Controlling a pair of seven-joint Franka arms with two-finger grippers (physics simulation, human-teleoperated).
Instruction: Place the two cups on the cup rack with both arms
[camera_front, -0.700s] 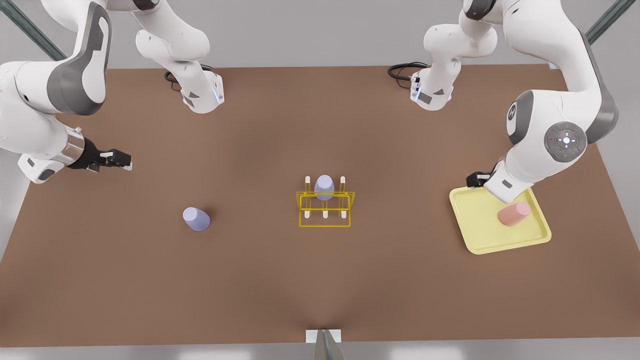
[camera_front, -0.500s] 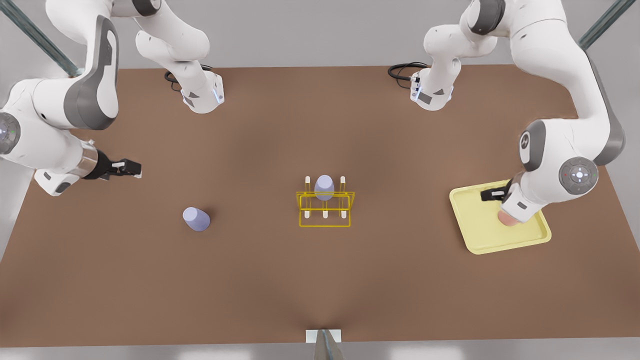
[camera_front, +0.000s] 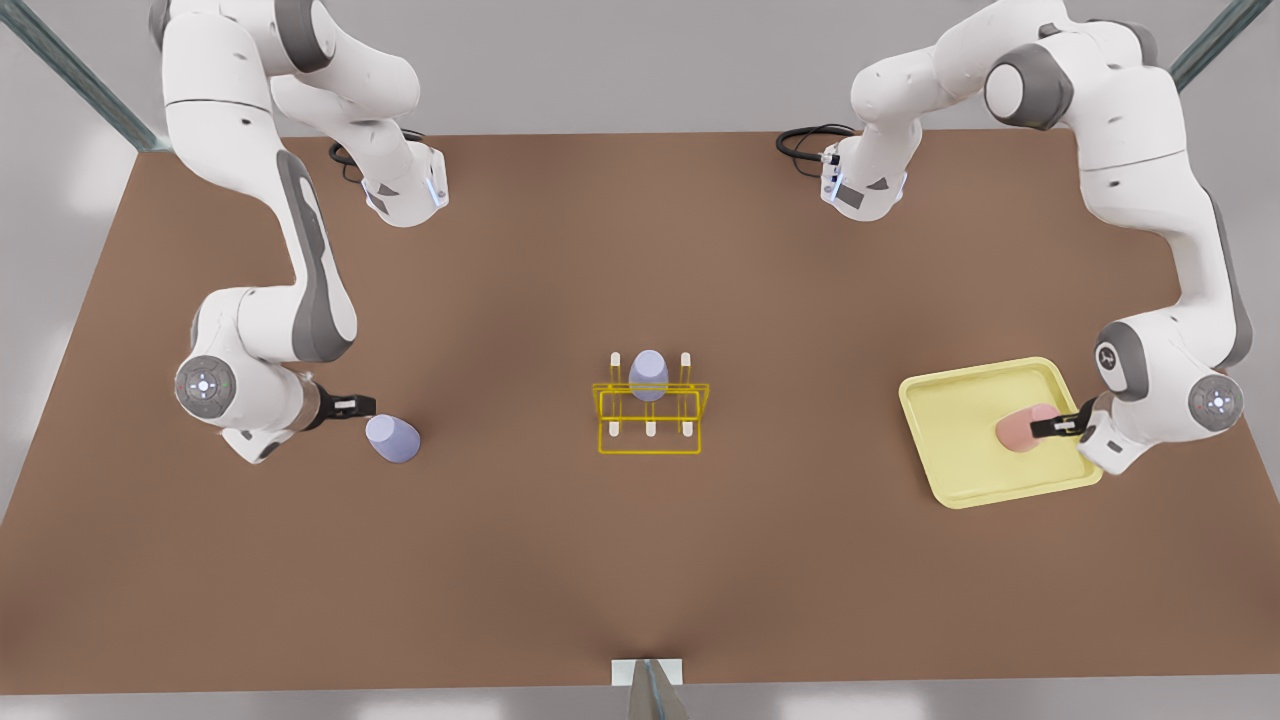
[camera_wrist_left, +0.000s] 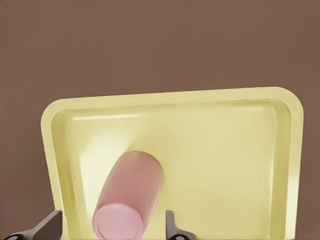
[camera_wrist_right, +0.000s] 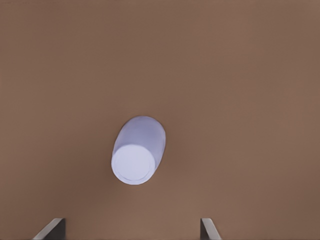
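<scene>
Front view: brown table (camera_front: 640, 560), grey floor around; left pincer (camera_wrist_left: 112, 231) wide astride pink cup (camera_wrist_left: 130, 195), right pincer (camera_wrist_right: 132, 235) wide

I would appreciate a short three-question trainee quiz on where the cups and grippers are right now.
1. True or false: the pink cup lies in the tray.
2. Which gripper is at the pink cup: A left gripper, B right gripper?
3. What colour is the cup on the rack?

Key: 1 true. 2 A; the right gripper is beside the other lavender cup on the table. 3 lavender.

Bright even light, perhaps faint shadows
</scene>
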